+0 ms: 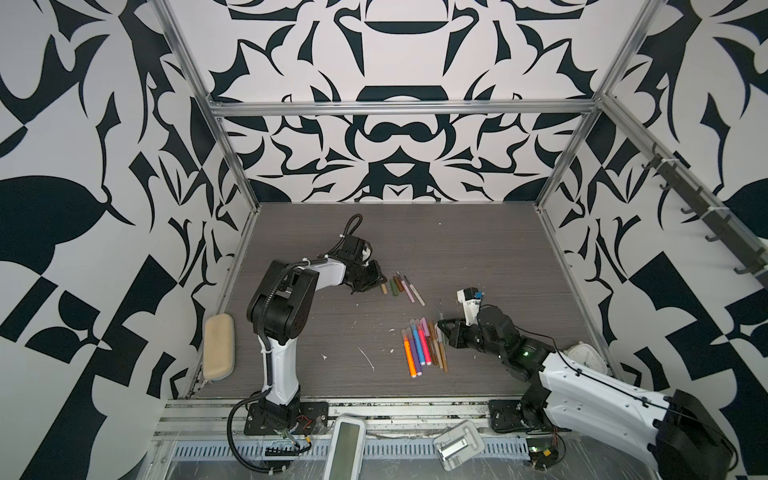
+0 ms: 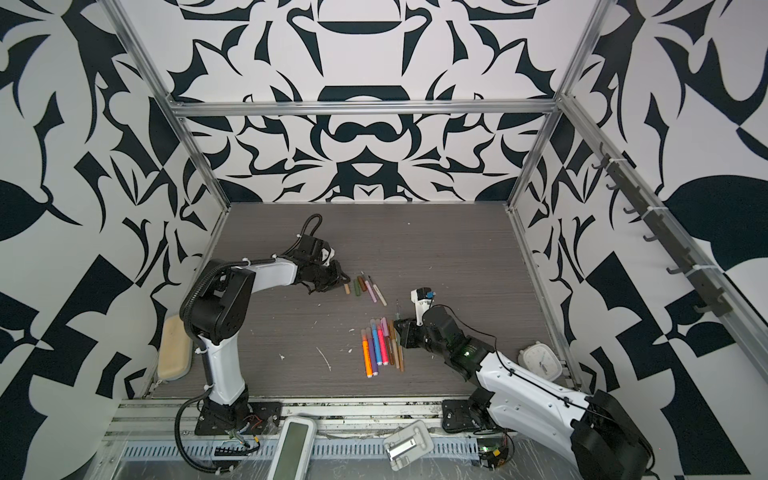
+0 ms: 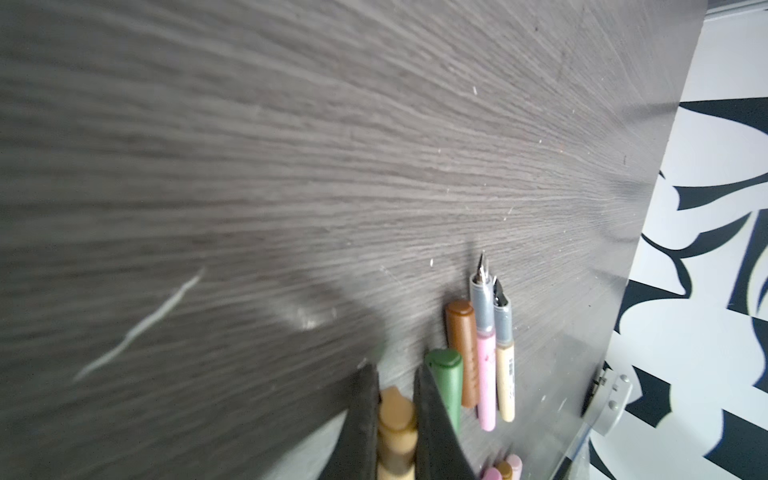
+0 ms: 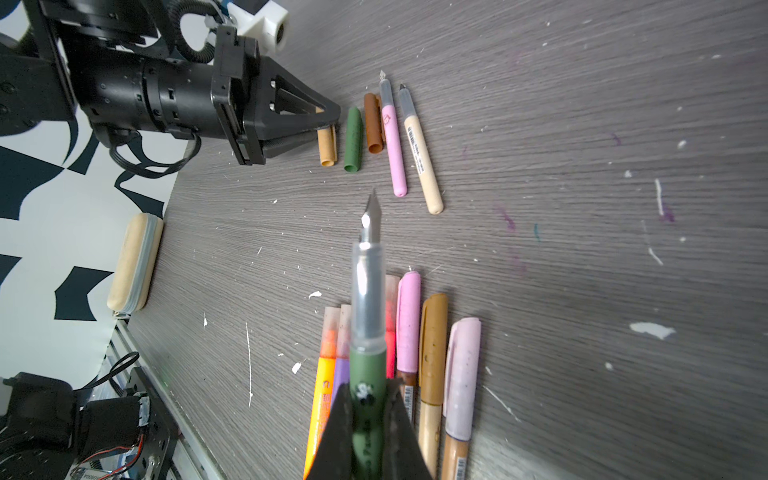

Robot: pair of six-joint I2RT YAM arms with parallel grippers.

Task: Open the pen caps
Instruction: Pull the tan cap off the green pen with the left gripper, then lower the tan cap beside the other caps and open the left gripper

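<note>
Three pens look opened: the pink pen (image 4: 394, 145) and cream pen (image 4: 419, 153) lie bare-nibbed upper centre beside the tan cap (image 4: 327, 147), which the left claw (image 4: 328, 123) pinches shut, the right claw (image 4: 370, 399) clamps the green pen (image 4: 365, 365) at bottom centre, and the capped row (image 4: 432, 332) on the table (image 4: 582, 166) remains.

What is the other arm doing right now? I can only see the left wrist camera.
Observer: The right pincer is shut on an olive pen, its nib bare.
Operator: Is my tan cap on the table?
Observer: It seems so: it lies beside the olive cap, with the left pincer shut on its end.
Operator: Any capped pens left?
Observer: Yes, a row of capped pens lies beside the right pincer.
</note>
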